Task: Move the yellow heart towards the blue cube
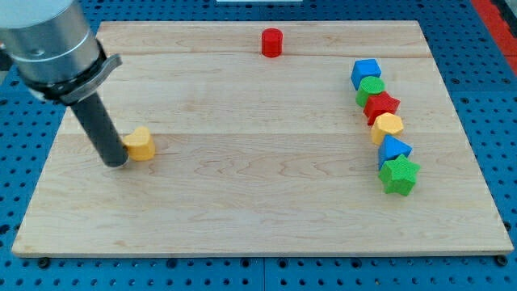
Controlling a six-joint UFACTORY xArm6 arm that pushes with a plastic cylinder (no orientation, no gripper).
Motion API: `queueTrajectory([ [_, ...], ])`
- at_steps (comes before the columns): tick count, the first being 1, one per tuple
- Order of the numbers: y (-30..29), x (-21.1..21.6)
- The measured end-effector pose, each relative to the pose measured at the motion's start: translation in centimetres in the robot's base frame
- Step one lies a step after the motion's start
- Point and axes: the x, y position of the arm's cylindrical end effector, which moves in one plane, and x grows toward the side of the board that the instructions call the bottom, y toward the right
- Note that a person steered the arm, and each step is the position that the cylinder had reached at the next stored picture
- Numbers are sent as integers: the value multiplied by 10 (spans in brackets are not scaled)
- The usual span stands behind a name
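Observation:
The yellow heart [142, 144] lies on the wooden board at the view's left. My tip [116, 162] rests on the board just left of the heart, touching or almost touching its left side. The blue cube [365, 73] sits far off at the view's upper right, at the top of a column of blocks.
Below the blue cube run a green cylinder [371, 89], a red star [381, 106], a yellow hexagon [388, 127], a blue triangular block [393, 149] and a green star [399, 175]. A red cylinder [272, 42] stands near the top edge. The board [258, 202] ends near the heart's left.

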Motion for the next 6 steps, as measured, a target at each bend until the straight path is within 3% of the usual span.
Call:
queueTrajectory([
  [2,78,-55],
  [5,243,-151],
  [6,269,-160],
])
